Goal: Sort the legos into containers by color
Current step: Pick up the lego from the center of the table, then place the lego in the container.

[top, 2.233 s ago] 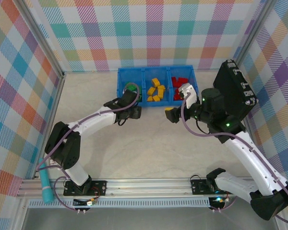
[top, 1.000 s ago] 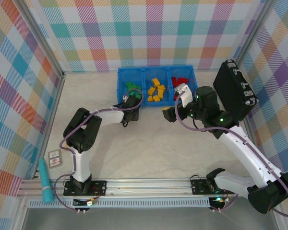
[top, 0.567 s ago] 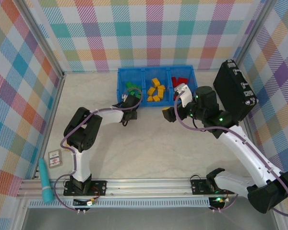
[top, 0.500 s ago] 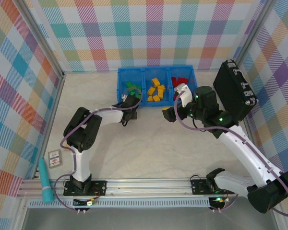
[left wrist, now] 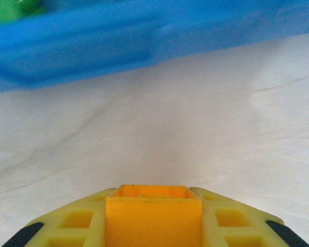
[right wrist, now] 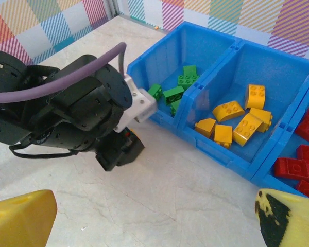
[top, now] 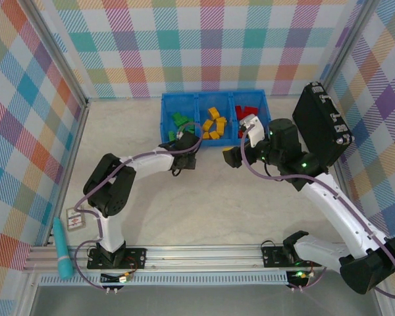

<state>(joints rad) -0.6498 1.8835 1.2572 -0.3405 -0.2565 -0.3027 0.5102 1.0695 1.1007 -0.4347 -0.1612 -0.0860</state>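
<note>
I have the left gripper point(left wrist: 153, 224) clamped on an orange brick point(left wrist: 153, 208) at the table point(left wrist: 206, 128) just before the tray point(left wrist: 92, 46), the right gripper point(right wrist: 154, 216) gaping wide, so I reckon the pick is made and next comes a lift over the wall into the middle bin point(right wrist: 268, 67)

Top external camera: high, at the near side, looking down on the whole surface point(top: 217, 197). Left wrist camera: low, close, facing the blue tray point(left wrist: 92, 46) wall ahead of its jaws. Right wrist camera: raised, sharing that tray wall.
</note>
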